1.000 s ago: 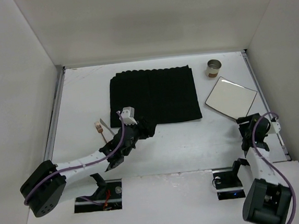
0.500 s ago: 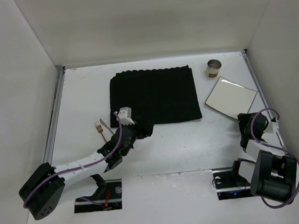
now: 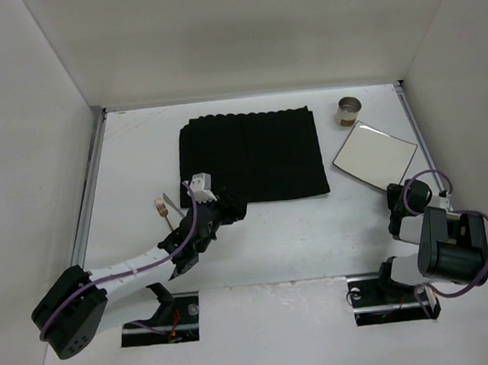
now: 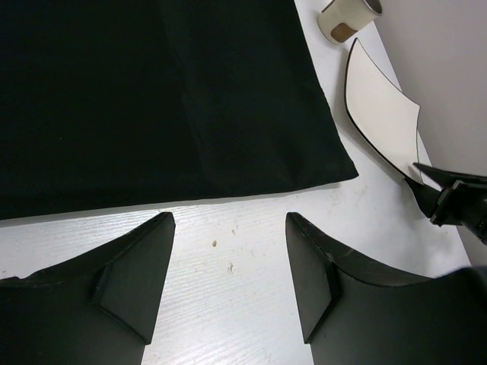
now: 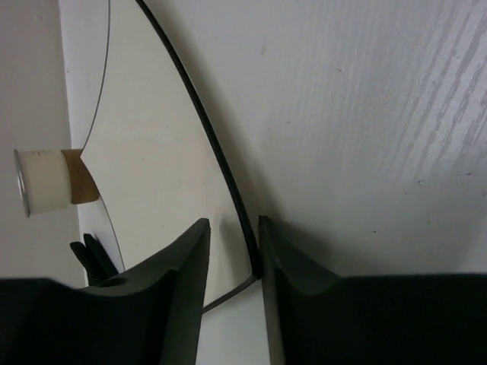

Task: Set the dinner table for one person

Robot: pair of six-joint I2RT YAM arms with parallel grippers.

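Observation:
The dinner table (image 3: 316, 227) is a white tabletop with white walls. A black placemat (image 3: 250, 156) lies at its middle back. A white square plate (image 3: 376, 155) lies at the right. My right gripper (image 3: 393, 197) is at the plate's near corner. In the right wrist view its jaws (image 5: 232, 228) stand narrowly apart astride the plate's dark rim (image 5: 228, 190). The right finger touches the rim, and a gap shows at the left finger. My left gripper (image 3: 232, 207) is open and empty, well up over bare table just short of the placemat's near edge (image 4: 228, 194).
A small cup (image 3: 350, 111) stands behind the plate, near the back right corner. Utensils with a tan end (image 3: 161, 208) lie left of the placemat, partly hidden by my left arm. The right wall is close to the right arm.
The right arm has swung and lowered, bringing its gripper onto the plate's near corner. The plate has shifted slightly. The left gripper has edged slightly to the left.

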